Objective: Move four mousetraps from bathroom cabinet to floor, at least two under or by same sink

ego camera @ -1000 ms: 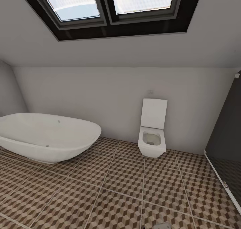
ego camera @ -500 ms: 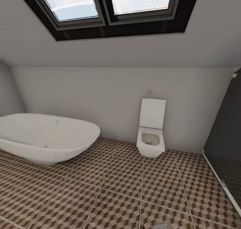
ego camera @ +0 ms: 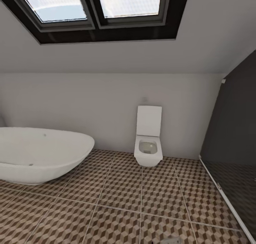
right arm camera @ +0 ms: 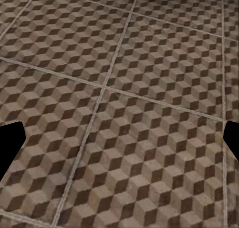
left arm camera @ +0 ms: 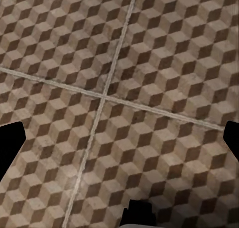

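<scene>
The bathroom floor, with its brown and beige cube pattern, lies in front of the robot and reaches to the white oval bathtub at the left, the white square toilet by the far wall and the dark glass shower wall at the right. A skylight sits in the sloped ceiling. In the wrist views, the left gripper and the right gripper hang above these same tiles, their dark fingertips wide apart at the edges, with nothing between them.
</scene>
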You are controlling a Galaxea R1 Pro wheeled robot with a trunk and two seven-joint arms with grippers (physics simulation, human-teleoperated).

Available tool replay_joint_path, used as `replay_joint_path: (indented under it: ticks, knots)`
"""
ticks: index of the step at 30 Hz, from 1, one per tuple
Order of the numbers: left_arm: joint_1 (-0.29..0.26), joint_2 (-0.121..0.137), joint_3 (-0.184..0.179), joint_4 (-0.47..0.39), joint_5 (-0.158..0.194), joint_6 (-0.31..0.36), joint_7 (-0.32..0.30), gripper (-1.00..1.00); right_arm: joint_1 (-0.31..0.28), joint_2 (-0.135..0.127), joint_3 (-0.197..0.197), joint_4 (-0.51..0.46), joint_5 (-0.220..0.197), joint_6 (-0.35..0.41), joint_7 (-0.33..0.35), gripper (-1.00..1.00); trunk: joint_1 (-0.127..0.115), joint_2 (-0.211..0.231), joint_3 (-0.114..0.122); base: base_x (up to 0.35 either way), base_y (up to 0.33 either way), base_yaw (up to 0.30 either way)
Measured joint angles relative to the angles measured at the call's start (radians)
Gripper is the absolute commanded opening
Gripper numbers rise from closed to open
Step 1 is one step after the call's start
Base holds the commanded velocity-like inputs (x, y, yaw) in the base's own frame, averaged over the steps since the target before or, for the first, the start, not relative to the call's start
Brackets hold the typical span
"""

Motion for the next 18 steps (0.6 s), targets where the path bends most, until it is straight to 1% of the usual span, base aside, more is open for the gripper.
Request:
replay_joint_path:
  ticks: [9, 18]
  knots:
    - [0.0, 0.001, 0.002, 0.001, 0.0, -0.001, 0.0, 1.0, 0.0, -0.001, 0.0, 0.0, 0.001, 0.0, 0.0, 1.0, 0.0, 0.0, 0.008, 0.0, 0.0, -0.191]
    - [0.0, 0.001, 0.002, 0.002, 0.001, 0.0, 0.0, 1.0, 0.0, -0.001, 0.0, 0.0, 0.001, 0.0, 0.0, 1.0, 0.0, 0.0, 0.009, 0.0, 0.0, -0.027]
